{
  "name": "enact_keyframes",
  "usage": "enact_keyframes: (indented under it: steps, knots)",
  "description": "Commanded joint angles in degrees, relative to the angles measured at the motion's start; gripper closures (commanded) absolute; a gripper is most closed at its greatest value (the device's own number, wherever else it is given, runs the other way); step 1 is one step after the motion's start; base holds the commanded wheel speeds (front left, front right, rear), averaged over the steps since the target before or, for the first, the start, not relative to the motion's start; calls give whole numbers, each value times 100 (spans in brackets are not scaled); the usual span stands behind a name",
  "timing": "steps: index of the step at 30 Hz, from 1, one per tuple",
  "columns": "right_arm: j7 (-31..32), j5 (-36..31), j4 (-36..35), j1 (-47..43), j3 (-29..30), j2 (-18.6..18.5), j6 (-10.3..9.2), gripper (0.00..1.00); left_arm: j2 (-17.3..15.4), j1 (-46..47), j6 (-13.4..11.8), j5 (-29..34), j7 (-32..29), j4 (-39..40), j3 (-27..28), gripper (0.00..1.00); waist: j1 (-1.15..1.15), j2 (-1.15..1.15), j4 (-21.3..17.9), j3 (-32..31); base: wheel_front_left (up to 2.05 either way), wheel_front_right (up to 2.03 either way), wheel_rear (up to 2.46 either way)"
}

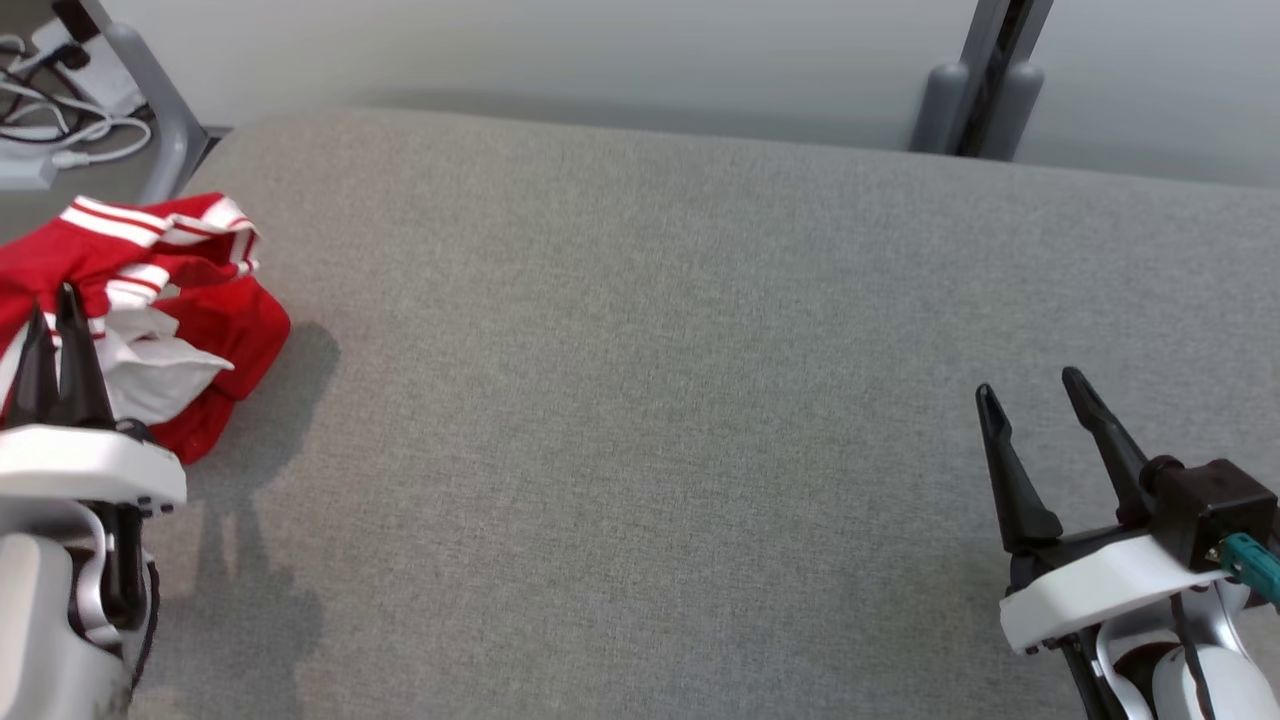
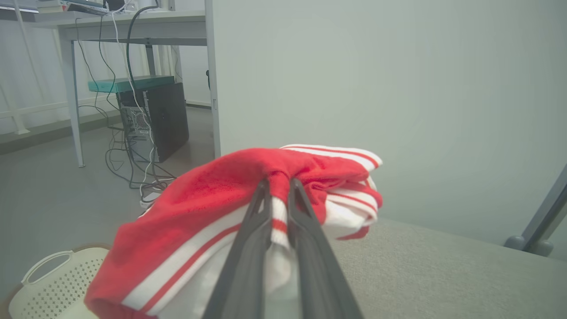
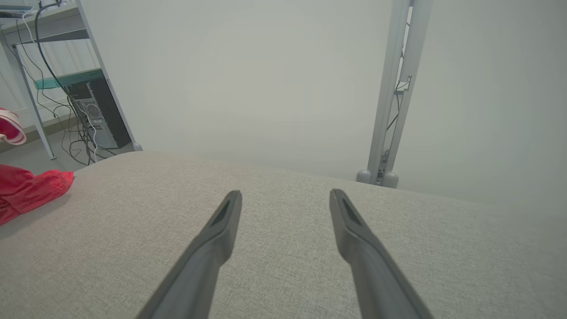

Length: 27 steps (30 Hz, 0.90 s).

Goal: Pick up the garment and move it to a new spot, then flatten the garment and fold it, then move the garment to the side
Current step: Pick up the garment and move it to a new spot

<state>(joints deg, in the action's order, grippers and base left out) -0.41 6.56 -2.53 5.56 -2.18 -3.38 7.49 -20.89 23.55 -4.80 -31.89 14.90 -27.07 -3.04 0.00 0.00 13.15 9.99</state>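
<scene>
L pincer pinches crumpled, fuzzy red-white garment.

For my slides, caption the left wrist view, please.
Left claw shut on a bunched red-and-white garment at the edge of the grey table.

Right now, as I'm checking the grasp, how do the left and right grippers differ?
The left gripper has its fingers shut on the red and white striped fabric garment; the right gripper has them wide apart, holding nothing. The left is at the left edge of the grey fabric surface; the right over its bare right side. Both have long dark fingers.
</scene>
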Motion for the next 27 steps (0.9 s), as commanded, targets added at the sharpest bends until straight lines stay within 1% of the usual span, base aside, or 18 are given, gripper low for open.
enact_keyframes:
  steps: [1,5,9,13,15,17,19,23,27]
  knots:
    - [-36,19,28,-73,13,12,1,0,-6,-161,-72,33,23,192,30,100,0,0,-56,-214,0,0,0]
    - [-70,75,48,-221,-5,25,1,0,23,-934,-416,186,-74,1248,-1,100,0,0,-153,-462,0,0,0]
    - [-76,113,46,-356,15,30,1,0,0,-1617,-749,288,-361,2269,-34,100,0,0,-242,-620,0,0,0]
    - [-63,145,14,-411,28,34,1,0,-61,-2071,-1003,401,-630,3090,-84,100,0,0,-360,-661,0,0,0]
    - [-74,167,2,-389,-2,33,1,0,-84,-2201,-1086,472,-743,3413,-129,100,0,0,-462,-646,0,0,0]
    - [-88,190,-32,-325,-28,33,1,0,-95,-2262,-1131,542,-848,3712,-232,100,0,0,-599,-602,0,0,0]
    - [-102,196,-72,-257,-38,31,1,0,-96,-2255,-1121,604,-929,3945,-353,100,0,0,-752,-540,0,0,0]
    - [-143,244,-89,-179,-48,31,1,0,-30,-2092,-1030,674,-1068,4220,-665,100,0,0,-1142,-415,0,0,0]
    - [-198,301,-41,-83,-50,30,1,0,63,-1925,-926,734,-1167,4260,-976,100,0,0,-1643,-274,0,0,0]
